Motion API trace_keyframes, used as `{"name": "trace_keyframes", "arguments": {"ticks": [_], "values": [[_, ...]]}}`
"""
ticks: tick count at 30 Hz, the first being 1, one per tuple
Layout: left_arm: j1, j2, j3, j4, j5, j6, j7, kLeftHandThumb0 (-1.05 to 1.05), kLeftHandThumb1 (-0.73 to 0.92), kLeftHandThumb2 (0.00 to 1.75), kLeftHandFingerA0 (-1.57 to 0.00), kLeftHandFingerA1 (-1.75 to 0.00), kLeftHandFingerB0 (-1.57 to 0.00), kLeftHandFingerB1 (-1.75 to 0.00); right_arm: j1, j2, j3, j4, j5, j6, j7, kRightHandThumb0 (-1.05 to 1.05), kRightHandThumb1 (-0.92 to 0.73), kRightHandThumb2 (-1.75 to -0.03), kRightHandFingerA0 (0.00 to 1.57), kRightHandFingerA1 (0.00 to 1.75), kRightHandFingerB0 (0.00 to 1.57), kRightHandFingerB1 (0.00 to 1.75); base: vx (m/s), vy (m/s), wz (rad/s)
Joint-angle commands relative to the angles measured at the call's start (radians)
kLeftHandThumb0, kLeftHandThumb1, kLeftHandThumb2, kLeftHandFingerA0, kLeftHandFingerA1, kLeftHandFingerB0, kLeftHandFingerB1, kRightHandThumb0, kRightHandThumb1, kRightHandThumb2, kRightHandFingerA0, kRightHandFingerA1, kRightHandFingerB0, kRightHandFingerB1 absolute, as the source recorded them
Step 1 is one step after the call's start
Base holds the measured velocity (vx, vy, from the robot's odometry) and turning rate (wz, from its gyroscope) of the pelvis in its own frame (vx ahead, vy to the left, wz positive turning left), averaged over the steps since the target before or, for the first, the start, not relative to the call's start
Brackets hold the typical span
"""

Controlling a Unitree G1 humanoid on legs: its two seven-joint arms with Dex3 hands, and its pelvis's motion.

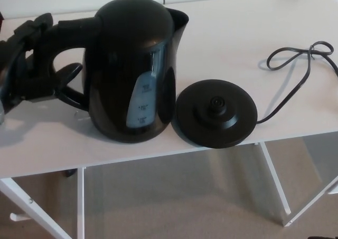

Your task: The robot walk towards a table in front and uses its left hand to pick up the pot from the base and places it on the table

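A round black base (216, 112) is seen near the front edge of a white worktop (237, 33), and it carries nothing. A black kettle (132, 65) is stood upright just to the left of the base, off it, with its lower wall close against the base's rim; whether the two touch cannot be told. The kettle's bottom is seen level with the worktop surface. Its lid is closed, its spout is pointed to the right, toward the base's side, and a pale water window (142, 104) is faced toward the front.

The kettle's handle (68, 30) is pointed away from the base, to the left. The left hand (37, 65) is brought in from that side and is closed around the handle: one of the fingers (69, 73) is passed through the handle loop, while the upper part of the hand is laid along the handle's top.

A black cord (296, 80) is run from the right side of the base across the worktop, where it is looped loosely behind and to the right of the base. Below the base, white worktop legs (274, 178) and a beige floor (174, 197) are seen.
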State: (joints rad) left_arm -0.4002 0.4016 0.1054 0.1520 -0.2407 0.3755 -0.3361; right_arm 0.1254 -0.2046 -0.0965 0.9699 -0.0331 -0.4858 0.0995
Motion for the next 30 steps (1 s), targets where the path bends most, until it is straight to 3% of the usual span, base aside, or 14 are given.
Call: {"name": "trace_keyframes", "arguments": {"ticks": [1,8,10,17,27,30], "values": [[0.011,0.046,0.000,-0.019,-0.018,0.008,-0.098,-0.79,0.50,0.56,0.00,0.00,0.00,0.00,-0.004,-0.019,-0.002,-0.003,-0.003,-0.001,-0.005,-0.52,-0.65,-0.61,0.98,0.51,0.69,0.44,0.00,0.000,0.00],[0.014,0.116,0.023,-0.005,-0.038,0.001,-0.182,-0.76,0.49,0.56,0.00,0.00,0.00,0.00,-0.015,-0.022,-0.005,0.016,0.003,-0.013,0.003,-0.52,-0.65,-0.60,0.99,0.53,0.69,0.45,0.00,0.000,0.00],[0.023,0.167,0.056,0.013,-0.053,-0.012,-0.232,-0.87,0.54,0.57,0.00,0.00,0.00,0.00,-0.014,-0.025,0.000,0.015,-0.007,-0.011,-0.005,-0.52,-0.65,-0.61,1.00,0.53,0.69,0.44,0.00,0.000,0.00],[0.064,0.274,0.164,0.088,-0.085,-0.063,-0.330,-0.95,0.54,0.58,0.00,0.00,0.00,0.00,-0.007,-0.025,0.007,0.013,-0.008,-0.008,-0.003,-0.51,-0.64,-0.61,0.97,0.52,0.68,0.44,0.00,0.000,0.00],[0.155,0.371,0.262,0.245,-0.081,-0.187,-0.445,-0.88,0.52,0.57,0.00,0.00,0.00,0.00,-0.004,-0.020,0.026,0.029,-0.029,-0.022,-0.024,-0.52,-0.65,-0.61,0.96,0.51,0.67,0.44,0.00,0.000,0.00],[0.254,0.390,0.366,0.277,-0.122,-0.215,-0.467,-0.86,0.54,0.57,0.00,0.00,0.00,0.00,-0.010,-0.023,0.025,0.027,-0.024,-0.015,-0.017,-0.52,-0.65,-0.61,0.95,0.51,0.66,0.43,0.00,0.000,0.00]]}}
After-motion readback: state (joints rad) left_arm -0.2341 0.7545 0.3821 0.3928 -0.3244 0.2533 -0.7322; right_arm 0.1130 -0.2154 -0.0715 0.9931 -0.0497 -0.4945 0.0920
